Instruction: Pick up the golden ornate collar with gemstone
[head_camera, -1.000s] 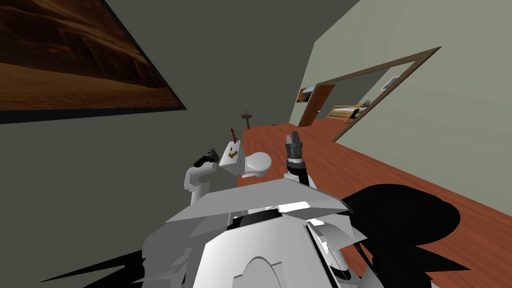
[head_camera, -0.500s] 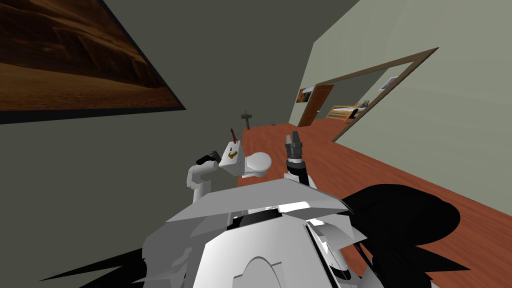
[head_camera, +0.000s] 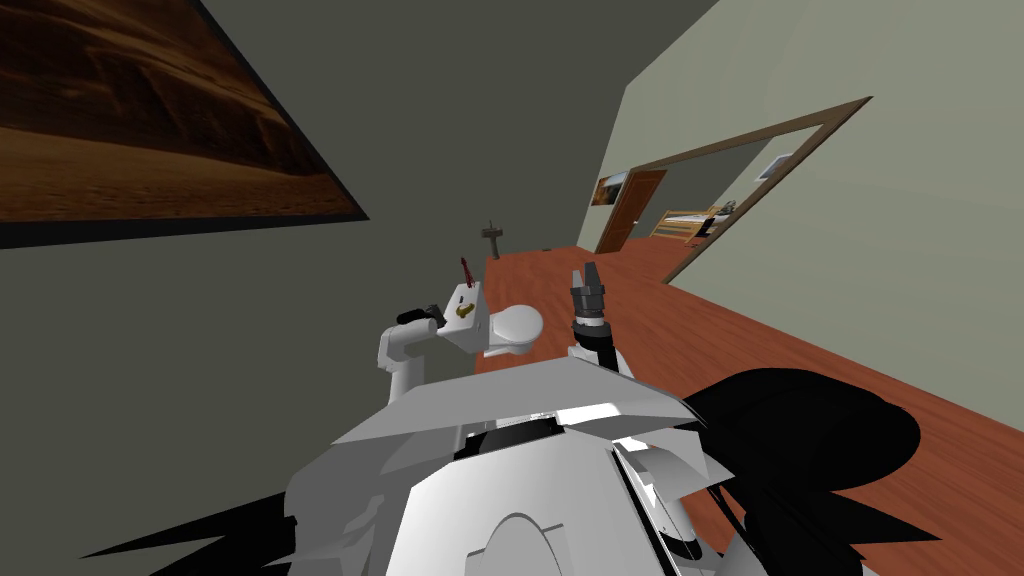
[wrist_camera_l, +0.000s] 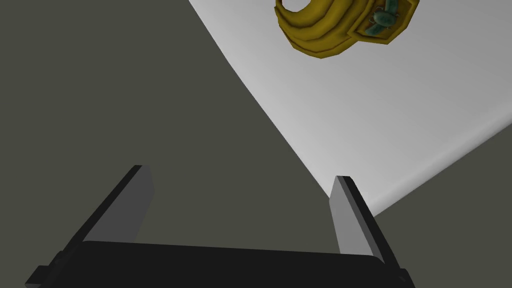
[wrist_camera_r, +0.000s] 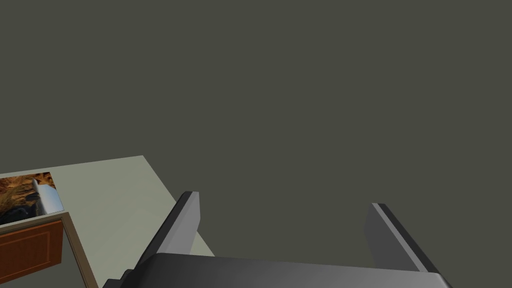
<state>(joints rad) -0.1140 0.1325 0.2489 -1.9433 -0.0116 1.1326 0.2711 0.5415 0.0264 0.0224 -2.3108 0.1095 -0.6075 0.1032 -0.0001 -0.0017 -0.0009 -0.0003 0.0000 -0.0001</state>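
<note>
On the white top of the toilet tank (head_camera: 471, 296) lies your golden collar (head_camera: 462, 311). In the left wrist view the collar (wrist_camera_l: 340, 25) is cut off by the picture's edge, and only part of its teal gemstone (wrist_camera_l: 382, 17) shows. Your left gripper (head_camera: 432, 314) sits just beside the tank, jaws apart and holding nothing. The collar lies ahead of the left gripper (wrist_camera_l: 242, 172), beyond its fingertips and not between them. A small dark red thing (head_camera: 465, 268) stands at the tank's far end, too small to make out. Your right gripper (head_camera: 588, 272) is raised beside the toilet bowl (head_camera: 515, 322), and its wrist view (wrist_camera_r: 285, 199) shows its jaws apart too.
</note>
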